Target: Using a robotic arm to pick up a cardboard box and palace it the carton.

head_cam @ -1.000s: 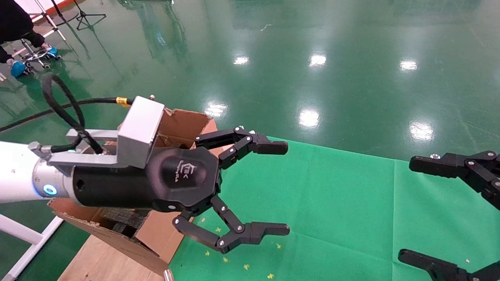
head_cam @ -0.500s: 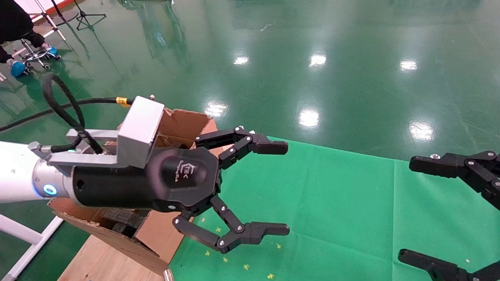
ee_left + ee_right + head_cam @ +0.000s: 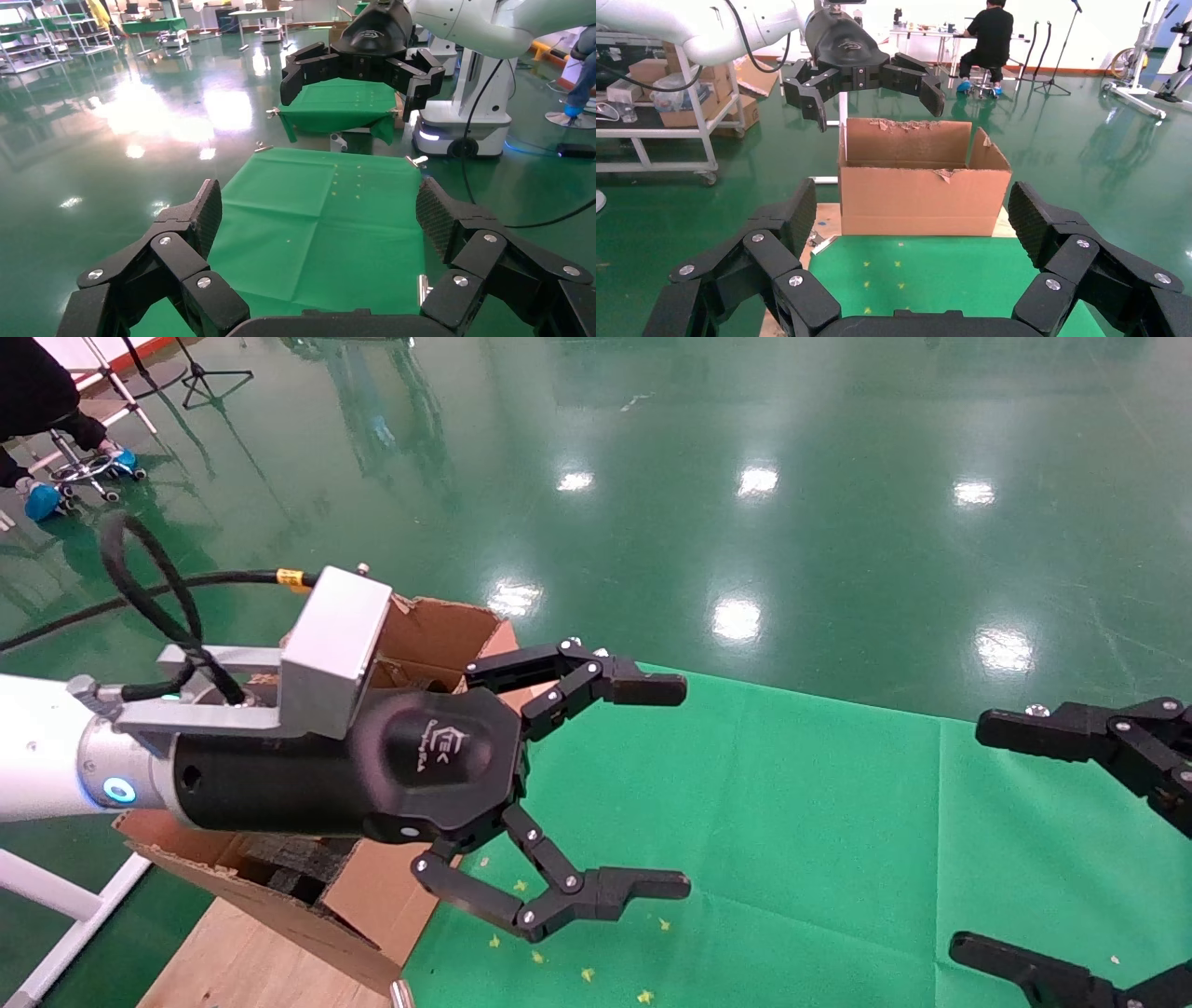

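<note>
Two black linked-finger end effectors, both released: left end effector (image 3: 666, 786) mid-frame beside large brown torn-flap carton (image 3: 438, 626); right end effector (image 3: 1024, 840) lower right; small box unseen.

right gripper (image 3: 912, 232) open | carton (image 3: 921, 179) ahead | contents possibly hidden

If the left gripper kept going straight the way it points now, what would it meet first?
Probably the right gripper, which faces it open across the green cloth. The left gripper, open and empty, points level over the cloth, and nothing shows between them; depth is hard to judge.
</note>
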